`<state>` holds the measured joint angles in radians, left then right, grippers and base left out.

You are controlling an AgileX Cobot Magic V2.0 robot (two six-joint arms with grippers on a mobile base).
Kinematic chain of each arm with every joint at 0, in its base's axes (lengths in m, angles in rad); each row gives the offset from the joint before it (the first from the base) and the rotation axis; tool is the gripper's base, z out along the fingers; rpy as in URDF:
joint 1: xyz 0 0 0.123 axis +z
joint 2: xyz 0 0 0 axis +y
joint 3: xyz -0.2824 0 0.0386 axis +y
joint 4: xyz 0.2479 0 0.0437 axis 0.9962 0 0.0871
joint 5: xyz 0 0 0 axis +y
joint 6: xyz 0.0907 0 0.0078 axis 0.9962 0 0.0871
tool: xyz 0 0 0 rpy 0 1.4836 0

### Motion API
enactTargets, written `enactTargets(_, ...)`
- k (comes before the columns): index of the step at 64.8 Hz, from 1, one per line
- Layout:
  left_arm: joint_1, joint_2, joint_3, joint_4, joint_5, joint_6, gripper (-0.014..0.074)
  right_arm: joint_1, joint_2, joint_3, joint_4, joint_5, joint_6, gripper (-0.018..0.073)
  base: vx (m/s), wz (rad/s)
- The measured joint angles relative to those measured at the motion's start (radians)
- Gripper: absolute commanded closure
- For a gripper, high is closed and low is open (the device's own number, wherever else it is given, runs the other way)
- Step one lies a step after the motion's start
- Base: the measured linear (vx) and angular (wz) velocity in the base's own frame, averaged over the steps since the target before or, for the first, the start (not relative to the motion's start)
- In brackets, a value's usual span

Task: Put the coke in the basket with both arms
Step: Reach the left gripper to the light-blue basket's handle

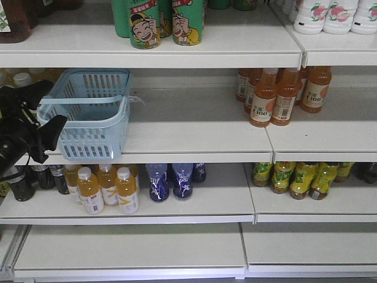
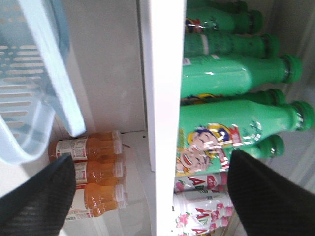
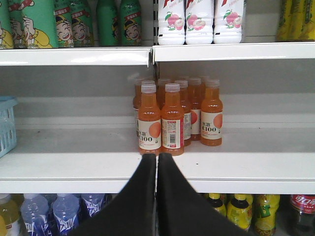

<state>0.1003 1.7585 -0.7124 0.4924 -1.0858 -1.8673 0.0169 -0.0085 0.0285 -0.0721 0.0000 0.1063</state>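
orange bottles [image 3: 150, 125]: the white label on the front ones reads "C100" in dark print, with small Chinese characters above it that are too fine to read. The front view shows the same "C100" at 2 o'clock.
coke [image 3: 301, 215]: at 4 o'clock in the right wrist view; the red label carries white Chinese lettering, cut off by the frame edge.
white bottles [image 2: 202, 201]: red capitals beginning with "A"; the rest is unclear.
green bottles [image 1: 144, 23]: a red band with pale characters above a cartoon face, unreadable.
blue bottles [image 1: 171, 181]: white marks, not legible.
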Motion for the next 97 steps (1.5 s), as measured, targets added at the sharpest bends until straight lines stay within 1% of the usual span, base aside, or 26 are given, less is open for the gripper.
enactTargets(13, 0.000, 0.113, -0.101, 0.000, 0.008, -0.022, 0.0006, 0.000, 0.000, 0.000, 0.000, 0.000, 0.000, 0.0564, 0.00, 0.00)
enactTargets(31, 0.000, 0.193, -0.194, 0.004, 0.059, -0.025, 0.0006, 0.000, 0.000, 0.000, 0.000, 0.000, 0.000, 0.0564, 0.00, 0.00)
enactTargets(41, 0.000, 0.202, -0.218, 0.015, 0.102, -0.025, 0.0006, 0.000, 0.000, 0.000, 0.000, 0.000, 0.000, 0.0564, 0.00, 0.00)
enactTargets(58, 0.000, 0.205, -0.228, 0.018, 0.144, -0.025, 0.0006, 0.000, 0.000, 0.000, 0.000, 0.000, 0.000, 0.0564, 0.00, 0.00)
enactTargets(72, 0.000, 0.205, -0.268, 0.018, 0.169, -0.025, 0.0006, 0.000, 0.000, 0.000, 0.000, 0.000, 0.000, 0.0564, 0.00, 0.00)
enactTargets(90, 0.000, 0.205, -0.309, 0.018, 0.255, -0.025, 0.0006, 0.000, 0.000, 0.000, 0.000, 0.000, 0.000, 0.0564, 0.00, 0.00)
enactTargets(97, 0.000, 0.211, -0.338, 0.018, 0.270, -0.025, 0.0006, 0.000, 0.000, 0.000, 0.000, 0.000, 0.000, 0.0564, 0.00, 0.00)
